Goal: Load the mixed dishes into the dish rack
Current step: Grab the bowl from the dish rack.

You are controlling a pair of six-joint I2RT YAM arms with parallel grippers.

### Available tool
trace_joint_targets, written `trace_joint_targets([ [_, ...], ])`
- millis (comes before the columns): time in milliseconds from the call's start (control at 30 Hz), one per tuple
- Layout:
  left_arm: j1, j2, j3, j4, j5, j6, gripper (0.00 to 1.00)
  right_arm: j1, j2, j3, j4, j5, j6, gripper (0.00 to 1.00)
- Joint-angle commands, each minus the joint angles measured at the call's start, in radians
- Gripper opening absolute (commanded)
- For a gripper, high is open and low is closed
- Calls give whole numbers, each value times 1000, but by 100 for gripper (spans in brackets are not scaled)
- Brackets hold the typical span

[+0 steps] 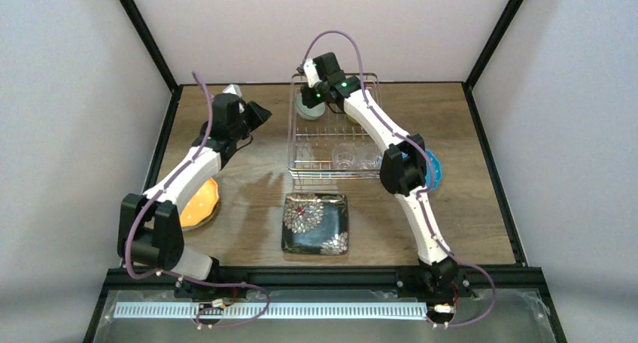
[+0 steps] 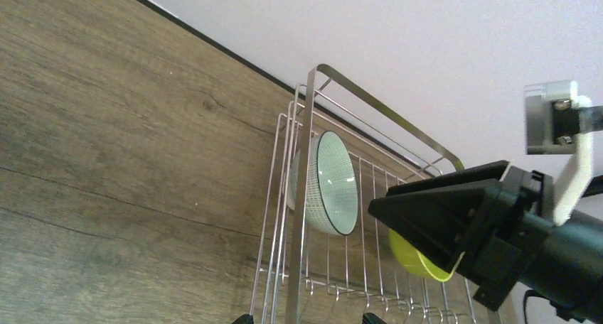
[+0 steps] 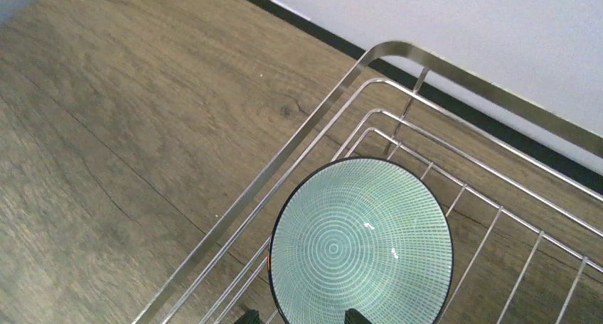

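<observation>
The dish rack (image 1: 335, 132) stands at the back middle of the table. A mint bowl (image 3: 363, 242) sits in its far left corner, with a yellow-green bowl (image 2: 416, 261) beside it and two clear glass cups (image 1: 344, 157) along its near side. My right gripper (image 3: 302, 317) hovers over the mint bowl, open, its fingertips straddling the bowl's near rim without pinching it. My left gripper (image 1: 259, 116) is open and empty, left of the rack. On the table lie the black floral plate (image 1: 316, 223), an orange plate (image 1: 199, 204) under my left arm and a blue plate (image 1: 434, 170) behind my right elbow.
The rack's tall wire wall (image 2: 306, 196) is close in front of my left gripper (image 2: 307, 318). Black frame rails (image 1: 150, 42) border the table at the sides and the back. Bare wood (image 1: 256, 177) lies between the rack and my left arm.
</observation>
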Motion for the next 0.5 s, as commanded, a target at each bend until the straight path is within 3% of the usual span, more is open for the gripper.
trace_joint_targets([
  [0, -2, 33, -1, 32, 18, 2, 89, 8, 61, 1, 3, -19, -39, 72],
  [467, -2, 49, -4, 81, 24, 10, 89, 37, 95, 2, 16, -13, -53, 74],
])
